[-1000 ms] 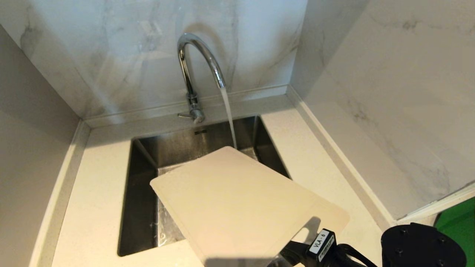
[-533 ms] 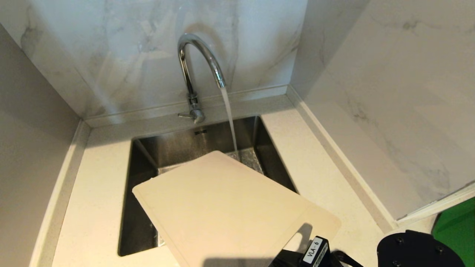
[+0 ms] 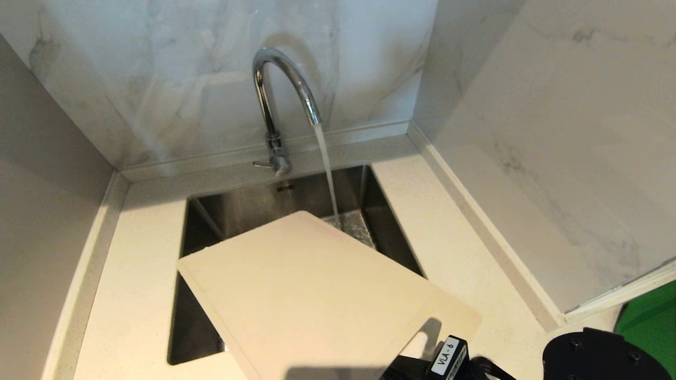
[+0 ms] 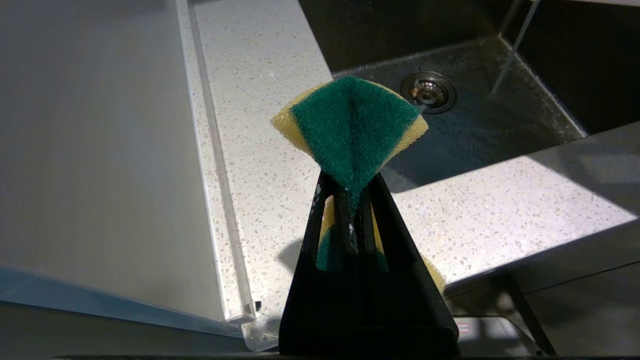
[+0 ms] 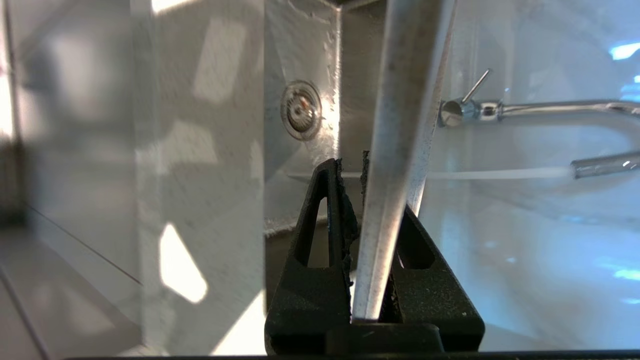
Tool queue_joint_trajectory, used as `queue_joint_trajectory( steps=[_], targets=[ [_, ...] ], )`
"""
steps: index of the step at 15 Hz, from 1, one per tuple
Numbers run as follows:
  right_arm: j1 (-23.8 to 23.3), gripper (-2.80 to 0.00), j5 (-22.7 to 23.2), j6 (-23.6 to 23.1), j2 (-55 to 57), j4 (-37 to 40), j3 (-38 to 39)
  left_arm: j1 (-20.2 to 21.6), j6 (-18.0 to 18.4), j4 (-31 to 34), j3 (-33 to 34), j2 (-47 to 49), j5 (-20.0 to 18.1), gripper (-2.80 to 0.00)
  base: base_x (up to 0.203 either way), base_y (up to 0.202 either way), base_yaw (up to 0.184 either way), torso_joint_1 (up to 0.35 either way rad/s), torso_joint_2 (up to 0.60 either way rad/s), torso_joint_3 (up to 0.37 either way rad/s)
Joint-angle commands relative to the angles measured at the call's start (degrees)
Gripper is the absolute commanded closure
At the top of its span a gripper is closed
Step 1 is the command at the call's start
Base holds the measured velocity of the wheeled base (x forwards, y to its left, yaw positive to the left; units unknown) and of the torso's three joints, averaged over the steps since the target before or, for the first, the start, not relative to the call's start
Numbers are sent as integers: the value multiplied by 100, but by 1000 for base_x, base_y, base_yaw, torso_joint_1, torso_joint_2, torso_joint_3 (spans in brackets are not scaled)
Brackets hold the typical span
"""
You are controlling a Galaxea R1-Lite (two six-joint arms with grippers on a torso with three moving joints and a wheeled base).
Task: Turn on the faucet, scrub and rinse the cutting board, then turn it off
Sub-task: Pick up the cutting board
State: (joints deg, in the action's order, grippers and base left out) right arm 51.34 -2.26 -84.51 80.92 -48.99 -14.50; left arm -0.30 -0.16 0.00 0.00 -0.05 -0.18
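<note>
The chrome faucet point(image 3: 280, 95) stands behind the sink point(image 3: 248, 203), and water point(image 3: 327, 169) runs from its spout. The cream cutting board point(image 3: 317, 295) hangs slanted over the sink. The stream falls just past its far edge. My right gripper point(image 5: 352, 170) is shut on the board's thin edge point(image 5: 400, 125) near the handle slot point(image 3: 425, 338); only its wrist point(image 3: 446, 359) shows in the head view. The faucet's lever point(image 5: 475, 85) shows in the right wrist view. My left gripper point(image 4: 350, 185), outside the head view, is shut on a green and yellow sponge point(image 4: 350, 125) above the countertop.
Speckled white countertop point(image 3: 137, 274) rings the sink, with marble walls close behind and on the right, and a plain grey wall on the left. The sink's drain point(image 4: 429, 91) lies beyond the sponge. A green patch point(image 3: 652, 316) shows at the far right, past the wall's end.
The board has swung left across the sink. Its far corner has left the water stream, which now drops into the basin. The right wrist has shifted slightly left.
</note>
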Motion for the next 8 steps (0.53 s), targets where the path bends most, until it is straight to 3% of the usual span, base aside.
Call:
queue_joint_trajectory(
  steps=[1,8],
  targets=[
    [93,0,13,221,-5,-32,-19,-5,-2,0,9,-4,1,0,0,0,0,0,0,0],
    [332,0,15,412,-6,-390,-35,-3,0,0,9,-4,5,0,0,0,0,0,0,0]
  ],
)
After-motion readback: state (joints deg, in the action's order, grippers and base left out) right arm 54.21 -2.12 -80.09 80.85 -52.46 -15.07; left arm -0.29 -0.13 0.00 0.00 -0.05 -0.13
